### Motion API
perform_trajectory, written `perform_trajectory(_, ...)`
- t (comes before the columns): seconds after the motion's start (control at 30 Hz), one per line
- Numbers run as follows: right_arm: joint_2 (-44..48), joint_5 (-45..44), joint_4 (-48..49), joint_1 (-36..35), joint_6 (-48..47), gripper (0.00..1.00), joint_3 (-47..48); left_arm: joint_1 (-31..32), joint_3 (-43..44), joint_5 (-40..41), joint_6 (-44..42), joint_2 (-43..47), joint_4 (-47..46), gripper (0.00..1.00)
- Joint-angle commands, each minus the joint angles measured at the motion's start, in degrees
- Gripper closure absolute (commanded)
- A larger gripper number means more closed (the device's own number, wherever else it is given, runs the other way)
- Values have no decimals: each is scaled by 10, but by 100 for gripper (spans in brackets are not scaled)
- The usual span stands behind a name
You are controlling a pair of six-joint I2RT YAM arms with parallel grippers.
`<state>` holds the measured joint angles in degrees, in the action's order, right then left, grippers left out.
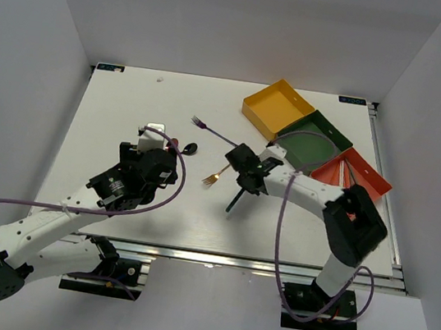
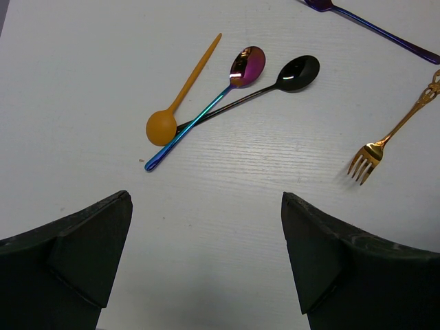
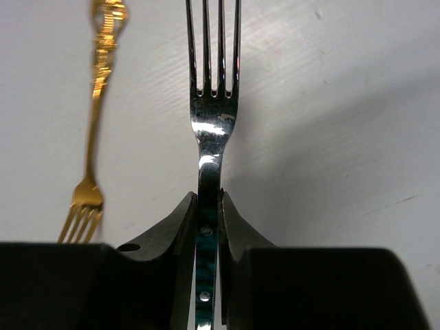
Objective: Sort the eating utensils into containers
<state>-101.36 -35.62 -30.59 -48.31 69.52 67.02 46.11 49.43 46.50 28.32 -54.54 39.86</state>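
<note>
Right end effector pinches the dark fork by its handle, tines straight up-frame; trays lie upper right overhead. Left end effector gapes empty.

Three spoons, three square trays, and one purple fork, one gold fork, one dark fork.

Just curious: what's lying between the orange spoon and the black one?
A purple-blue spoon, its handle crossing the black spoon's; the left wrist view shows it.
</note>
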Motion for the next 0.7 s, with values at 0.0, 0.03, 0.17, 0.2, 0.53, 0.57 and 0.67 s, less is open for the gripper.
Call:
perform_trajectory(0.0, 84, 25, 80, 16, -134, 100, -14, -2, -1, 10, 2, 8, -6, 2)
perform_trajectory(0.03, 97, 40, 104, 30, -161, 100, -16, -2, -1, 13, 2, 9, -4, 2)
perform_trajectory(0.17, 153, 74, 124, 71, -290, 100, -11, -2, 0, 22, 5, 12, -2, 2)
perform_trajectory(0.2, 158, 77, 131, 85, -320, 100, -7, -3, 0, 23, 5, 12, -2, 2)
perform_trajectory(0.53, 36, 209, 101, 325, -611, 100, 153, -2, -1, 22, 4, -3, -3, 2)
perform_trajectory(0.57, 12, 211, 102, 335, -627, 100, 179, -3, -1, 23, 3, -6, -3, 2)
perform_trajectory(0.67, -43, 243, 86, 379, -634, 100, 236, -3, -1, 22, 3, -11, -2, 2)
